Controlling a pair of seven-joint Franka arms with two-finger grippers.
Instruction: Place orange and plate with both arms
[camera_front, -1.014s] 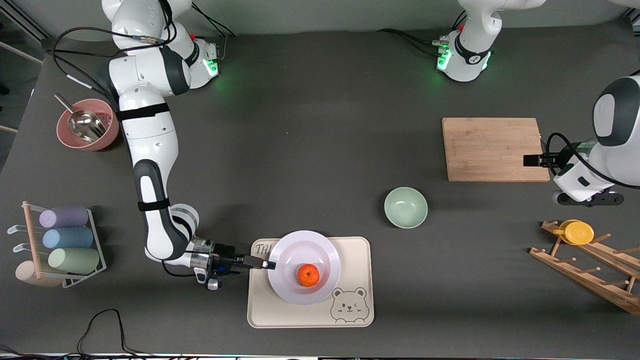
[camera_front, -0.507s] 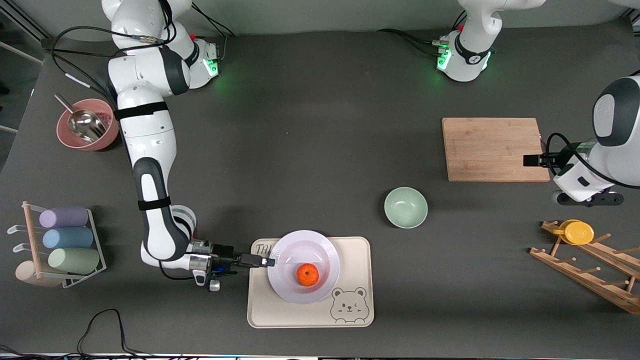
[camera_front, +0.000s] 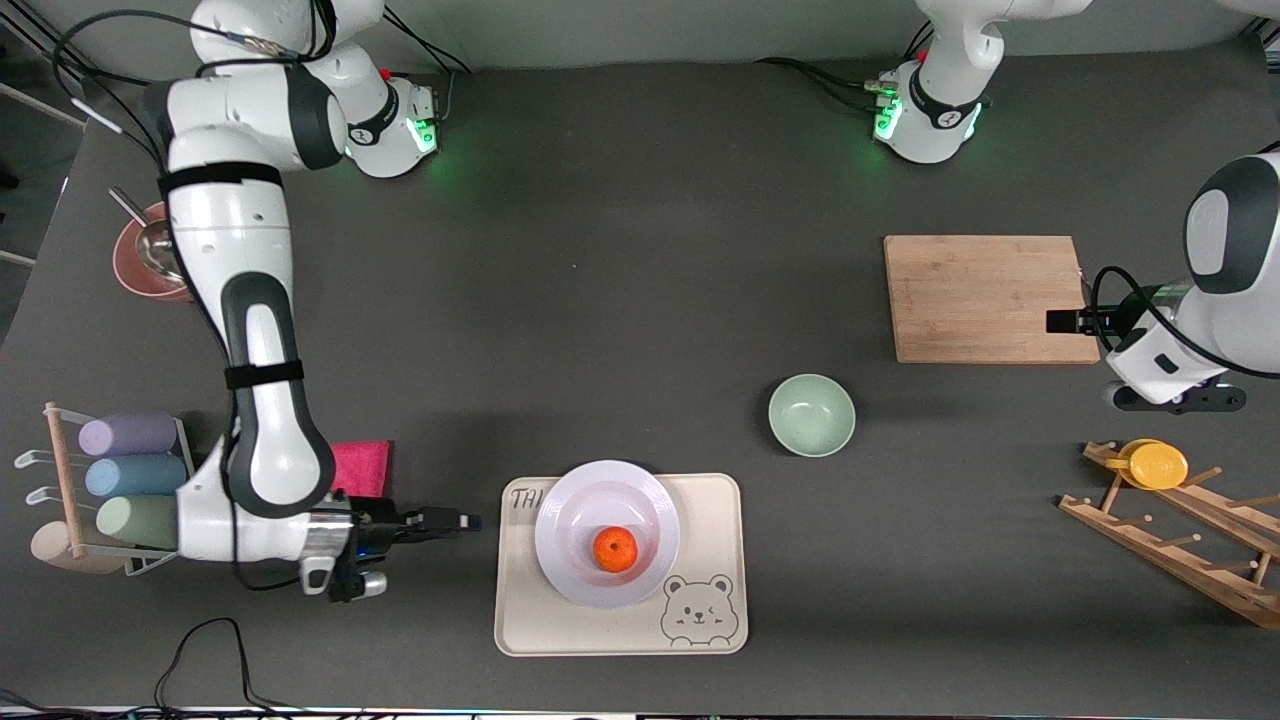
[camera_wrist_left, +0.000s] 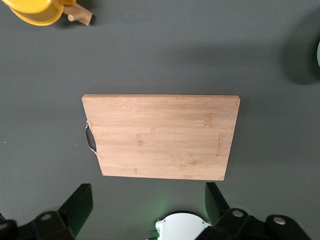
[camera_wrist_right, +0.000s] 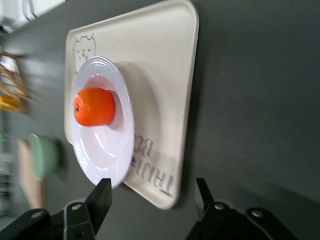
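Seemingly, little was left to go wrong: the orange (camera_front: 615, 550) lay in the plate (camera_front: 607, 548) on the tray (camera_front: 710, 500), and the right gripper (camera_front: 462, 522), open and empty, was beside the tray. A careless swing could nudge the plate. The left gripper (camera_wrist_left: 147, 210), open over the board (camera_front: 985, 298), waited; the pink bowl (camera_front: 135, 275) was partly hidden.

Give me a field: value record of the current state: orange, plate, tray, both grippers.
orange: in the plate, resting in its shallow centre
plate: on the cream bear-printed tray, no gripper touching it
right gripper: open, holding nothing, beside the tray toward the right arm's end of the table
left gripper: open, holding nothing, over the wooden cutting board; this arm waits
mint-green bowl: on the table, farther from the front camera than the tray
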